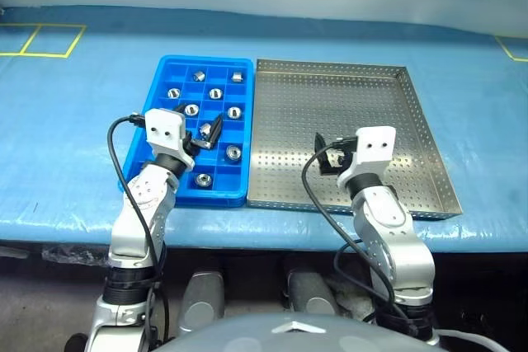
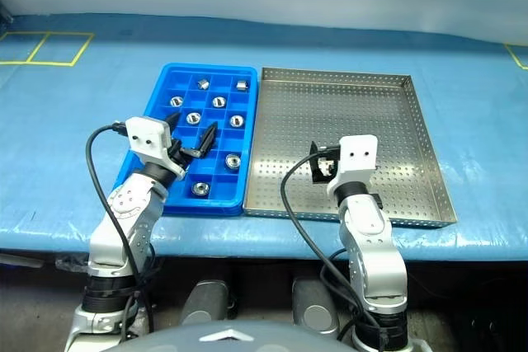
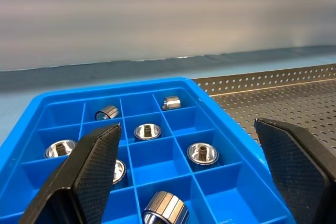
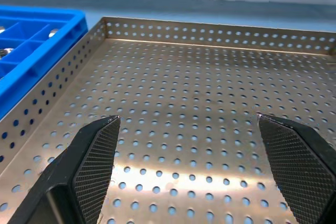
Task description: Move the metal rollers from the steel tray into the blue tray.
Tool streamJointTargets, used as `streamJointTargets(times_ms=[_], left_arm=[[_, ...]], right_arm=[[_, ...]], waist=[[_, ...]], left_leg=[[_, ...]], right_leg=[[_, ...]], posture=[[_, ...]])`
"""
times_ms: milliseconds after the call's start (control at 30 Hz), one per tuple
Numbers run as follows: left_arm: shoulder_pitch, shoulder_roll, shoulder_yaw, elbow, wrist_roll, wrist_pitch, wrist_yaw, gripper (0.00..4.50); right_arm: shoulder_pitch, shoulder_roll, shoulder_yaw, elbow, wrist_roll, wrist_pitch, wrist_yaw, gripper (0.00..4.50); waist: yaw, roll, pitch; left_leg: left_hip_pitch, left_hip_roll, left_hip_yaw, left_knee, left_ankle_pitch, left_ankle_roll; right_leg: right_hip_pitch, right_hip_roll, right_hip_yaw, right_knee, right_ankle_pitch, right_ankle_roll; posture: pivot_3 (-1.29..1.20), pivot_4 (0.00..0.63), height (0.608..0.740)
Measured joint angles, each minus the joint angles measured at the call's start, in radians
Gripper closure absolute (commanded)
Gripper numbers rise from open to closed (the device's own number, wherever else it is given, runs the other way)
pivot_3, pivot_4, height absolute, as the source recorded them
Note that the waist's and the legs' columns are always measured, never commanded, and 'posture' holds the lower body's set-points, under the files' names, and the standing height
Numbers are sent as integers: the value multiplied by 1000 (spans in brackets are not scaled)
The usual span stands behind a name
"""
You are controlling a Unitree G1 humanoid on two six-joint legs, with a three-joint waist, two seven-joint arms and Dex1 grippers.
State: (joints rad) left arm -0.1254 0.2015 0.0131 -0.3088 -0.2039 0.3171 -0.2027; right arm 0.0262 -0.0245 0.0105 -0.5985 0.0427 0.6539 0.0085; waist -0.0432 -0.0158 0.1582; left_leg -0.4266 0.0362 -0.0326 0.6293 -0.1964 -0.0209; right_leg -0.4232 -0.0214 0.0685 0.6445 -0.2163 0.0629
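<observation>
Silver metal rollers (image 1: 233,152) are seen in the blue tray (image 1: 165,68), centre-left; left hand (image 1: 204,136) and right hand (image 1: 328,154) are released, nothing grasped.

left gripper (image 1: 205,139) hides blue tray (image 1: 165,68) cells | one roller (image 3: 164,209) cut off

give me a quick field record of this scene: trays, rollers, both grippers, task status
surface: blue-covered table
blue tray: left of the steel tray, edges side by side
steel tray: no rollers visible on it
metal rollers: nine visible, all in blue tray compartments, one per compartment
left gripper: open, holding nothing, over the blue tray
right gripper: open, holding nothing, over the steel tray's near part
task status: looks complete, as no roller remains in the steel tray
</observation>
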Motion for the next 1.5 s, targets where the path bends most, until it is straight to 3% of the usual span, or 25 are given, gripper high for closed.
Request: streamJointTargets(times_ms=[1500], left_arm=[[6,-4,-4,35,48,1,19,0]], right_arm=[[55,9,42,10,-8,-47,-23,60]], waist=[[-8,0,0]], left_leg=[[0,-1,1,2,1,0]], right_leg=[[1,0,2,0,2,2]], posture=[[-36,150,740]])
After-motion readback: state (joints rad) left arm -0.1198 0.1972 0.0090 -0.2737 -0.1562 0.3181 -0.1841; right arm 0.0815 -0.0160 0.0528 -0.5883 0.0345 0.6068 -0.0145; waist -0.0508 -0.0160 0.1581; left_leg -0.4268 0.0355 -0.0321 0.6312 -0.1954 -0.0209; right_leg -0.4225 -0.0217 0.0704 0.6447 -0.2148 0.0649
